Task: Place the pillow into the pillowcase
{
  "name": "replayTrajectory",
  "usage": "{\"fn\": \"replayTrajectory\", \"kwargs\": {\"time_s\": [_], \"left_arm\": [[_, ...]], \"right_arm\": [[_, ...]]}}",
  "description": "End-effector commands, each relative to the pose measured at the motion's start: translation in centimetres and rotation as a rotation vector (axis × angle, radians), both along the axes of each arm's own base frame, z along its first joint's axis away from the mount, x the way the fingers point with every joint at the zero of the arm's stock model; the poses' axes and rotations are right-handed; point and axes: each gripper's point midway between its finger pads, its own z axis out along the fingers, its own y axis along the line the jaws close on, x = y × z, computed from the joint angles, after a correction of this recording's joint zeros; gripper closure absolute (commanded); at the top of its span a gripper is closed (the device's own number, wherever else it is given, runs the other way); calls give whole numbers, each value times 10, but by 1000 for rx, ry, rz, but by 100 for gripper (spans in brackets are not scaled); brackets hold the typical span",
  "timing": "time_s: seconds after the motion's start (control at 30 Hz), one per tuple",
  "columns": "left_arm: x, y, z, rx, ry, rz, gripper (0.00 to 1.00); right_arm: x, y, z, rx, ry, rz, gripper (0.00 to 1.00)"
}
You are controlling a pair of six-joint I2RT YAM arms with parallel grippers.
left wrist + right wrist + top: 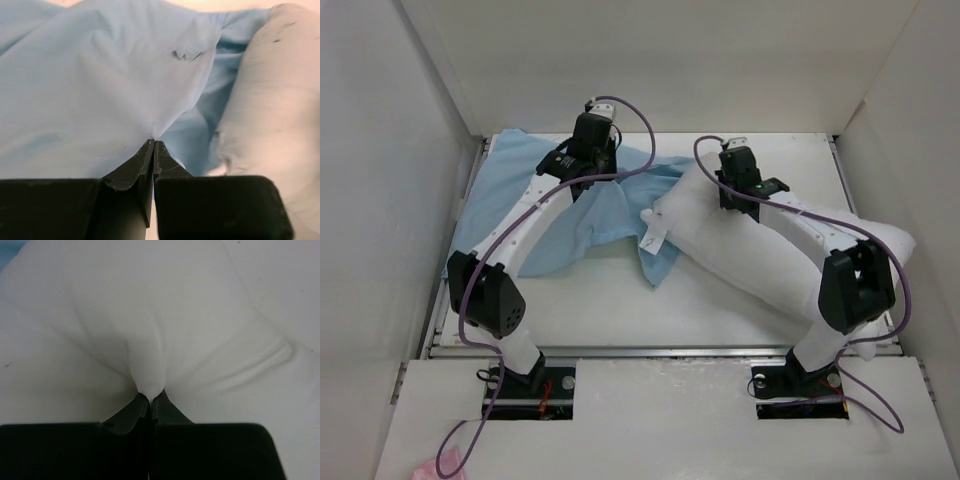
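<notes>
The light-blue pillowcase (570, 215) lies wrinkled across the left and middle of the table. The white pillow (760, 255) lies diagonally on the right, its upper-left end touching the pillowcase. My left gripper (588, 160) is shut on an edge of the pillowcase (100, 100), pinching a fold at its tips (153, 142). My right gripper (740, 195) is shut on a pinch of the pillow (150, 340) near its upper end, the cloth drawn into the tips (150, 397). The pillow (275, 100) also shows at the right of the left wrist view.
White walls enclose the table on the left (380, 200), back (660, 60) and right (920, 150). A small white tag (653, 238) sticks out at the pillow's near-left corner. Purple cables (790, 215) loop over both arms.
</notes>
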Motion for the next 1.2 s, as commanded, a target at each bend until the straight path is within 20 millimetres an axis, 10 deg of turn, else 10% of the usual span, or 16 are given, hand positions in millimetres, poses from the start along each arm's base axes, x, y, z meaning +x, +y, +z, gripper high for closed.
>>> {"fn": "replayTrajectory", "kwargs": {"time_s": [0.0,0.1,0.33,0.5,0.67,0.97,1.17], "left_arm": [[-2,-11,45,-91,-99,-58,100],[-9,-11,43,-93,-92,-80,100],[-25,-9,11,-98,-17,-79,100],[-46,-23,1,-167,21,-144,100],[-61,-34,14,-211,-4,-194,100],[-76,-31,44,-269,-65,-210,100],[-88,-21,44,-262,-37,-180,100]], "right_arm": [[-13,27,-34,-93,86,37,100],[-10,39,-28,-79,69,51,100],[1,32,81,100,-190,-116,100],[7,78,140,315,-327,-55,100],[14,142,145,374,-332,13,100],[41,156,200,467,-461,-61,100],[69,117,173,312,-499,-319,100]]}}
